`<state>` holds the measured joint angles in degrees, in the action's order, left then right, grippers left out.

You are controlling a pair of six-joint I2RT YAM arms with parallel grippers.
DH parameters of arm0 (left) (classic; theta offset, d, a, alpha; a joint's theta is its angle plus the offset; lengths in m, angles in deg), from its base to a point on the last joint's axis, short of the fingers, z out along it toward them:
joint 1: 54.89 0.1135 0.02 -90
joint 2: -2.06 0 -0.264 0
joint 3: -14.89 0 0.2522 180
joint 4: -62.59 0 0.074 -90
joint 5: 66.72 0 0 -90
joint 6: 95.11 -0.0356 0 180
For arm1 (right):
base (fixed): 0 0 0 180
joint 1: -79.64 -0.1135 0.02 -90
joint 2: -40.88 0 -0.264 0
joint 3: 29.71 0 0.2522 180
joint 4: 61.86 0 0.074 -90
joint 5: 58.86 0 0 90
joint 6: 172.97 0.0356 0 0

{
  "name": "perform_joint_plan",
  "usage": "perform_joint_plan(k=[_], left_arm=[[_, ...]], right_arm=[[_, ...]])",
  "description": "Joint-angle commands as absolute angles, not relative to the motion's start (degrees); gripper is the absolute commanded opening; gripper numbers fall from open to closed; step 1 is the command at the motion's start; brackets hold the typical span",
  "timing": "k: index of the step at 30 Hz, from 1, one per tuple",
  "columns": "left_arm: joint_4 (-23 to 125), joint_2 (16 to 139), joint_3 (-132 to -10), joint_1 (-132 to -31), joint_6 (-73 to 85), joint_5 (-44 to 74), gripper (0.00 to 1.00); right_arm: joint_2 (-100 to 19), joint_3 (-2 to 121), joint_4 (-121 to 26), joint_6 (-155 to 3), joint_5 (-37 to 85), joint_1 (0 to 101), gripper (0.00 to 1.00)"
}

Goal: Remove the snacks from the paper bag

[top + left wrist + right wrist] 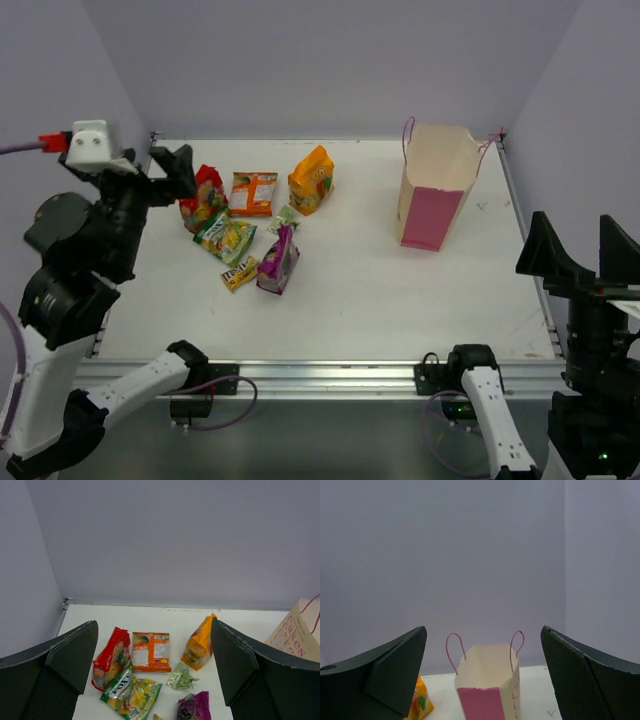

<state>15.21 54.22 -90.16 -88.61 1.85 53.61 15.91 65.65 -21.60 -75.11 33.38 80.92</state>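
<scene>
Black and spread wide, the left gripper [173,160] holds nothing. We see it raised at the far left of the white surface [400,290], near a shiny red packet [207,195]. Close by lie a flat orange packet [253,193], an orange pouch [311,180], a green-yellow packet [226,238], a purple pouch [280,260], a tiny pale green wrapper [287,218] and a small yellow bar [240,272]. The right gripper [577,245], equally spread and empty, hovers by the near right edge. The upright cream-and-pink paper bag [432,185] stands far right, well apart from these snacks.

Robot test cell in a lab, white tabletop [400,290] on metal rail [330,370], plain lilac walls [330,60], cabled arms bolted on.
</scene>
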Motion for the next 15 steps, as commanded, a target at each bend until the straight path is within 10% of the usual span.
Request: perform_joint_plan(k=[1,15], left_arm=[[13.06,47.69,-89.68,-88.11,-3.17,58.26,1.00],[14.91,32.38,-74.20,-88.11,-1.34,62.57,1.00]], right_arm=[[18.37,59.92,-23.48,-76.90,39.22,76.05,0.99],[31.04,49.44,-30.26,-79.28,38.71,72.52,0.99]])
